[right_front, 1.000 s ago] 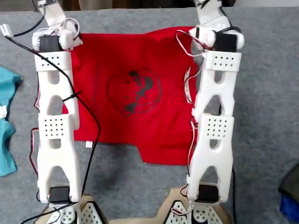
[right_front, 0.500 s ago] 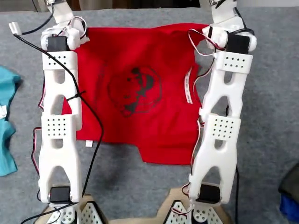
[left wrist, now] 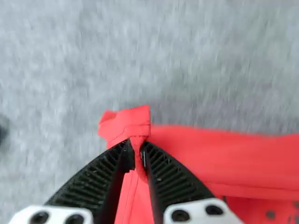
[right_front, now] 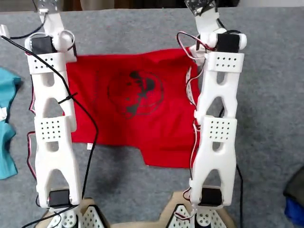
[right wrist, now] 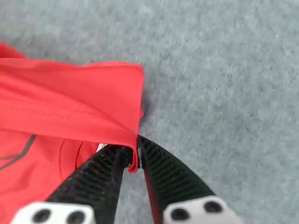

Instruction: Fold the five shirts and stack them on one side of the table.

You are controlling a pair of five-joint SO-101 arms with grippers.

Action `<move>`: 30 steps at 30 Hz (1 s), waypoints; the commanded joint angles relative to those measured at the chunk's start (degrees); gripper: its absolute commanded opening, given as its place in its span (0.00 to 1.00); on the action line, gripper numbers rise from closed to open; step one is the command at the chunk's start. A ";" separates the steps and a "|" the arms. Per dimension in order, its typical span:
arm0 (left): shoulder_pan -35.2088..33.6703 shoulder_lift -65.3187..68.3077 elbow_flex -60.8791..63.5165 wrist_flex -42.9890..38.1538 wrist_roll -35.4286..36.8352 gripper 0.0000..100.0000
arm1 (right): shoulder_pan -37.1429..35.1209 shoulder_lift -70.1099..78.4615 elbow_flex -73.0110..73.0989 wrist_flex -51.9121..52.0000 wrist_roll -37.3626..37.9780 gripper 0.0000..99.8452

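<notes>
A red shirt [right_front: 133, 109] with a dark round print lies spread on the grey table between my two white arms. Its far edge is lifted and folded toward the front. In the left wrist view my left gripper [left wrist: 137, 148] is shut on the shirt's bunched far corner [left wrist: 127, 122]. In the right wrist view my right gripper [right wrist: 135, 145] is shut on the other far corner of the red shirt [right wrist: 70, 112], whose fold hangs from the black fingers [right wrist: 163, 172]. The left arm [right_front: 50, 118] covers the shirt's left side and the right arm [right_front: 216, 118] its right side.
A teal shirt [right_front: 7, 128] lies at the table's left edge. A dark and blue object [right_front: 294, 199] sits at the right front corner. Bare grey table [right_front: 133, 28] stretches beyond the red shirt and to its right. Both arm bases stand at the front edge.
Both grippers have pulled the red shirt's far edge toward the front, so that edge now lies nearer than before. The arms' wrists have shifted a little to the front.
</notes>
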 commanded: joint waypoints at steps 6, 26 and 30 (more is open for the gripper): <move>-4.57 -1.10 -2.64 2.99 -0.88 0.02 | 0.66 -20.62 18.59 1.58 2.46 0.01; -2.20 -4.35 10.64 3.25 -3.16 0.02 | -1.71 -59.56 86.20 -8.09 8.09 0.01; -1.49 -11.38 22.24 3.25 -3.16 0.02 | -1.80 -65.01 96.84 -11.96 8.79 0.01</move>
